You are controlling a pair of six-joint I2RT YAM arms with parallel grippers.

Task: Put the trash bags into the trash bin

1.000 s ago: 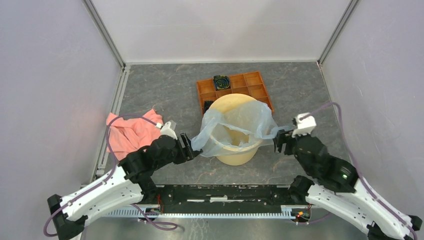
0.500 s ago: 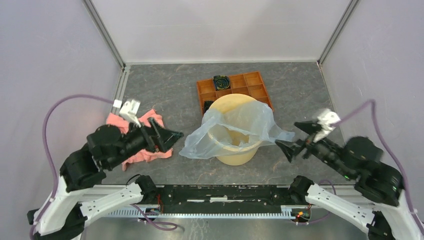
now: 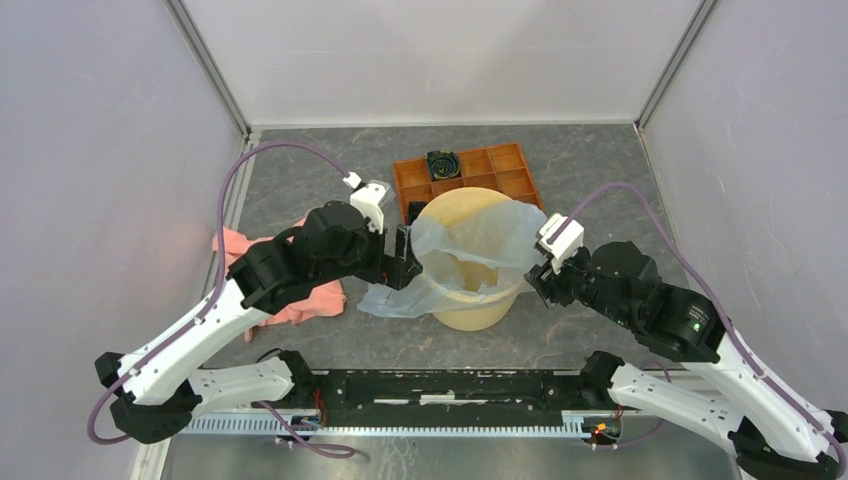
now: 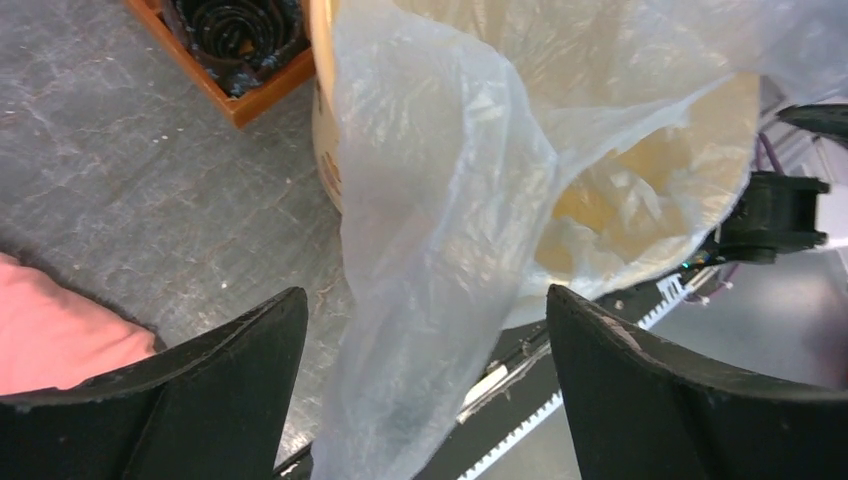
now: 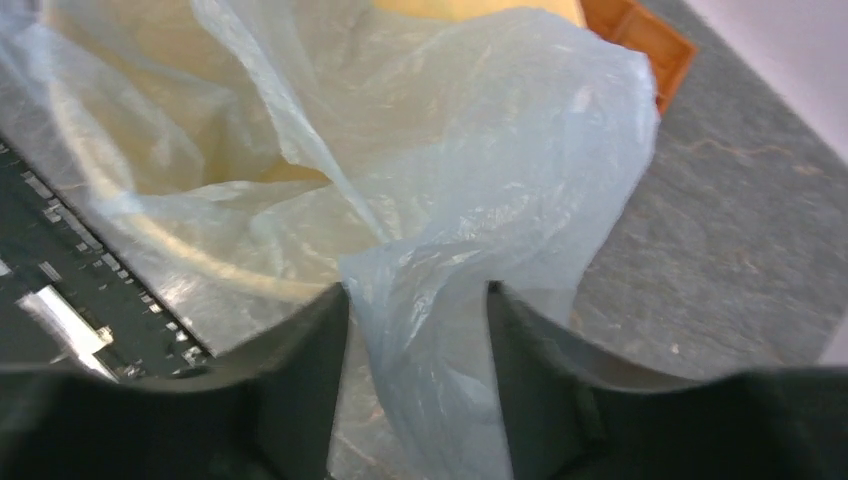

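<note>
The pale blue trash bag lies draped over the round yellow-tan trash bin, with one tail hanging down to the table at the bin's left front. My left gripper is at the bin's left rim. In the left wrist view it is wide open with the hanging bag between its jaws, touching neither. My right gripper is at the bin's right rim. In the right wrist view it is open, its jaws closer together on either side of a fold of the bag.
An orange compartmented tray holding a black coil stands just behind the bin. A salmon-pink cloth lies on the table under my left arm. The pale walls stand close on both sides.
Both grippers let go of the bag's edges and swung outward, and the bag slumped over the bin. Now both have come back to the bin's rim with jaws around the bag.
</note>
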